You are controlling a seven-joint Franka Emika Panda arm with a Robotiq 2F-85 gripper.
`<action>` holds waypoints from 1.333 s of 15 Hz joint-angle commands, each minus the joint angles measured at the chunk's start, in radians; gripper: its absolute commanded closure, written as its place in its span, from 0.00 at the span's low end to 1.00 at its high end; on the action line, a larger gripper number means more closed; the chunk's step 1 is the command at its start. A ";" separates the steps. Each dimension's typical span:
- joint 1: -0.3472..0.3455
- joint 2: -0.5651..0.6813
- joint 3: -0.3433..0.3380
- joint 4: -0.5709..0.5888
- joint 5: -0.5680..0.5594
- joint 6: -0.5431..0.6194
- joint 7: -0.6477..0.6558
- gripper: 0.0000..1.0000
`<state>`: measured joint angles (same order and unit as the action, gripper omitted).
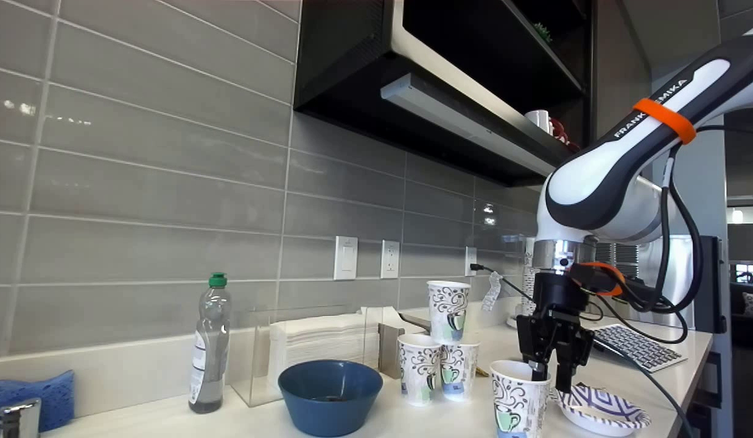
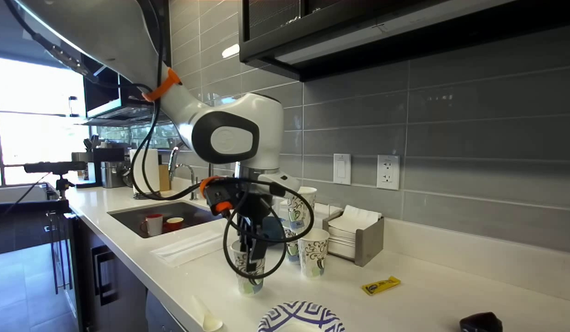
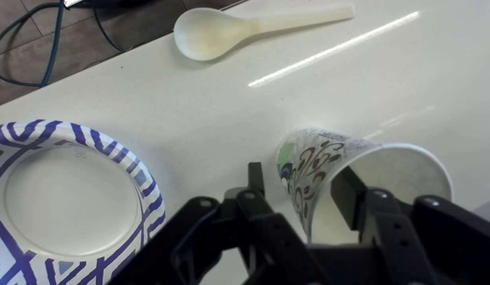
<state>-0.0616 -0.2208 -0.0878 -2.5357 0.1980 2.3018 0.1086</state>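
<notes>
Right of centre in the wrist view, the wall of the upright cup (image 3: 319,160) is straddled by the parted claw (image 3: 302,188), one jaw inside, one outside.

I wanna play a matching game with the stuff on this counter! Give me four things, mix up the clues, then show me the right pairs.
Things:
1. Paper cup seen in the wrist view
2. Paper dish
3. Bottle
4. Small packet

Clues:
A. Has a purple-and-white pattern
B. Is mostly yellow
C. Has one finger of the robot's hand inside it
D. Has a green cap

Pairs: 1-C, 2-A, 3-D, 4-B
</notes>
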 commanded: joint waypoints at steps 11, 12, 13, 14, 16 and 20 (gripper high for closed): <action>-0.057 -0.154 -0.011 0.032 -0.040 -0.083 0.053 0.99; -0.070 -0.187 -0.009 0.037 -0.054 -0.108 0.070 0.99; -0.075 -0.223 -0.012 0.048 -0.048 -0.147 0.072 0.99; -0.088 -0.250 -0.009 0.063 -0.059 -0.185 0.093 0.99; -0.111 -0.296 -0.003 0.103 -0.079 -0.262 0.127 0.99; -0.094 -0.266 -0.010 0.083 -0.050 -0.210 0.087 0.97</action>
<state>-0.1541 -0.4864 -0.0988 -2.4553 0.1481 2.0946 0.1956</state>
